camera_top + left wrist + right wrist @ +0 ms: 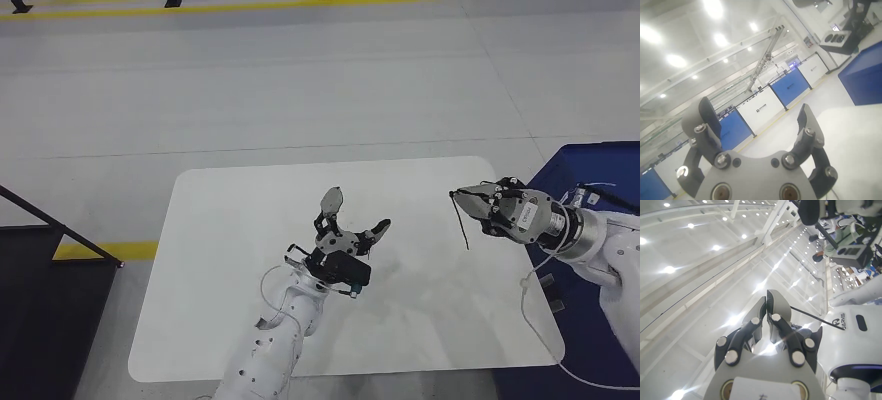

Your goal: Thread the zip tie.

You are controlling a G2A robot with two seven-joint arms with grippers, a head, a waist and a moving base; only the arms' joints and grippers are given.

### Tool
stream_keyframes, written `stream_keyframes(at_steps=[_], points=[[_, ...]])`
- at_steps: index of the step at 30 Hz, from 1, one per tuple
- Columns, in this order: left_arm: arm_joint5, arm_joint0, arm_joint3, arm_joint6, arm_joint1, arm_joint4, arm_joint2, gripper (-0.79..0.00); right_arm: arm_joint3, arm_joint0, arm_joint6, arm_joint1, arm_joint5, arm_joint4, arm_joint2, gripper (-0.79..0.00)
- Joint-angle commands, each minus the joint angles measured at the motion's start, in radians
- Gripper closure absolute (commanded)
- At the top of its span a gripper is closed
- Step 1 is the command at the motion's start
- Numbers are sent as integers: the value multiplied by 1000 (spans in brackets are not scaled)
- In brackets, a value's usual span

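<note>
- Left gripper (357, 213) is sitting closest in, over the middle of the white table (230, 300), with its arm coming up from 6 o'clock in the top view.
- Its jaws are standing spread wide, one fingertip pointing to 12 o'clock and the other to about 2 o'clock. Its own wrist view (755, 106) is showing nothing between them, so it is carrying nothing.
- Right gripper (462, 194) is hovering at roughly 3 o'clock from the left one, well apart from it, above the table's 3 o'clock side.
- Its jaws are pressing together at the tips (766, 298) and pinching the zip tie (461, 225) by one end.
- The zip tie is hanging off those tips as a thin black strip, running toward 6 o'clock in the top view. It is reading as nearly straight and looks to be clear of the table.
- In the right wrist view the strip (815, 318) is sticking out sideways from the closed jaws.
- I cannot tell which end is the head; it is too small to make out.
- Progress, as a judgement: pickup is looking done and threading is not yet begun. No loop is showing, and the free end is touching neither the left gripper nor the pinched end.
- Remaining, as I am reading it: the open left gripper is going to need to take the free end, curl the strip round, and feed the tail through the head.
</note>
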Motion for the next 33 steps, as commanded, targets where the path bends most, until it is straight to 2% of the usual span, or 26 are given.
stream_keyframes(at_steps=[1, 2, 11, 15, 21, 24, 27, 30, 33], points=[[-86, 44, -88, -33, 19, 30, -58, -785, -33, 4, -47, 1, 40, -11, 0, 0], [-99, 55, -109, -42, 24, 43, -71, -785, -38, 6, -78, 1, 32, -23, 9, 0], [-99, 55, -109, -42, 24, 43, -71, -785, -41, -8, -86, -1, 43, 4, -7, 0], [-99, 55, -109, -42, 24, 43, -71, -785, -139, 7, -155, -4, 104, 152, -66, 0], [-99, 55, -109, -42, 24, 43, -71, -785, -304, 90, -393, 15, 104, 588, -238, 0], [-99, 55, -109, -42, 24, 43, -71, -785, -311, 151, -541, 30, 104, 806, -301, 0], [-99, 55, -109, -42, 24, 43, -71, -785, -282, 210, -658, 39, 104, 955, -332, 0], [-99, 55, -109, -42, 24, 43, -71, -785, -249, 255, -731, 43, 104, 1029, -343, 0], [-99, 55, -109, -42, 24, 43, -71, -785, -207, 292, -748, 39, 44, 903, -291, 0]])
